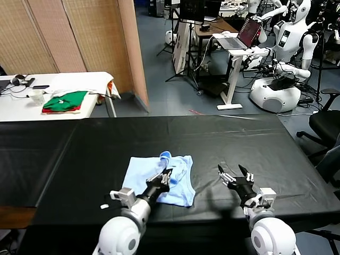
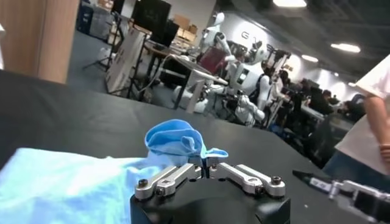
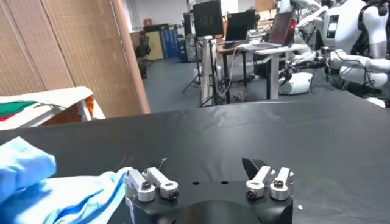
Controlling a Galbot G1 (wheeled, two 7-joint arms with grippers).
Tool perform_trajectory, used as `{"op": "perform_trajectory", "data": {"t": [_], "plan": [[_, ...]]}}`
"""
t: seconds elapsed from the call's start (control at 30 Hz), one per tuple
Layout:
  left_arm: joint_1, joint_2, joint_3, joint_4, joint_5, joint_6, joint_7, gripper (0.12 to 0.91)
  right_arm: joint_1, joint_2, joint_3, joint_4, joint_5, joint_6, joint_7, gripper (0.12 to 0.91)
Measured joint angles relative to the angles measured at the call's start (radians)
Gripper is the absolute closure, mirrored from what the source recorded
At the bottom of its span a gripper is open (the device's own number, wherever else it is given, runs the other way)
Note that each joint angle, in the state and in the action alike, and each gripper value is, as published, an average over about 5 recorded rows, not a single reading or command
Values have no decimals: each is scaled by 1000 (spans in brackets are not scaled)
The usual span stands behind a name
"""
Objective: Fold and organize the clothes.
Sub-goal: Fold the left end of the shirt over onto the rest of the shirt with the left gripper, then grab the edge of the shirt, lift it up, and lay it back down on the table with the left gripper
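Nearest the robot's body, the left claw (image 1: 166, 175) is pressed together on a raised fold of the pale light-blue, thin-fabric T-shirt (image 1: 146, 180), pinching it up into a small peak; the left wrist view shows that bunched blue fabric (image 2: 177, 141) standing just beyond the closed fingers. The right claw (image 1: 235, 174) hovers with its fingers spread wide over bare bench just beside the shirt's right edge, holding nothing.

The shirt lies partly folded and rumpled on the black-covered bench (image 1: 255, 138), in the near middle, with a collar or sleeve end curled up at its far edge.

The step in hand looks like carrying a pinched edge over to make a fold. To do it well, the left claw should lift only high enough to clear the layer beneath, then draw the fabric across in one smooth line so the thin cloth does not drag the rest askew; the right claw could pin the opposite side.

Beyond the shirt the black surface runs wide to its far edge, giving ample room. Farther left, a white table (image 1: 79, 79) carries folded green and red garments (image 1: 65, 101).
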Motion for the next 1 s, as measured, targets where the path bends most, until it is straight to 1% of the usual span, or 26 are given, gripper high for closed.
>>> {"op": "perform_trajectory", "data": {"t": [0.33, 0.4, 0.43, 0.5, 0.53, 0.57, 0.63, 0.67, 0.77, 0.8, 0.87, 0.93, 1.0], "plan": [[-4, -38, 29, 46, 56, -10, 1, 859, 3, -2, -4, 1, 0, -1, -1, 118], [-6, -45, 36, 54, 65, -19, 0, 832, 3, -4, -6, 2, 0, 0, -2, 118], [-9, -48, 40, 58, 67, -23, -1, 799, 2, -7, -8, 2, 0, 0, -4, 118], [-16, -59, 48, 70, 69, -32, 1, 697, -3, -15, -12, 5, 0, 1, -10, 118], [-19, -65, 53, 76, 68, -35, 1, 640, -6, -20, -15, 8, 1, 2, -15, 118], [-22, -71, 57, 82, 65, -37, 2, 564, -9, -25, -18, 11, 2, 4, -20, 118], [-23, -85, 67, 90, 55, -40, 3, 451, -15, -36, -24, 18, 5, 9, -31, 118], [-22, -92, 71, 93, 50, -40, 4, 375, -17, -40, -27, 22, 7, 10, -35, 118], [-17, -107, 81, 95, 44, -40, 6, 212, -15, -52, -38, 27, 10, 12, -40, 118], [-16, -109, 81, 93, 46, -40, 6, 175, -13, -56, -43, 27, 9, 12, -40, 118], [-17, -107, 77, 87, 54, -40, 8, 137, -4, -62, -55, 21, 7, 11, -41, 118], [-20, -97, 66, 74, 73, -45, 14, 127, 9, -68, -71, 12, 3, 10, -41, 118], [-22, -80, 47, 58, 101, -57, 29, 124, 24, -70, -87, 1, 1, 9, -43, 118]]}}
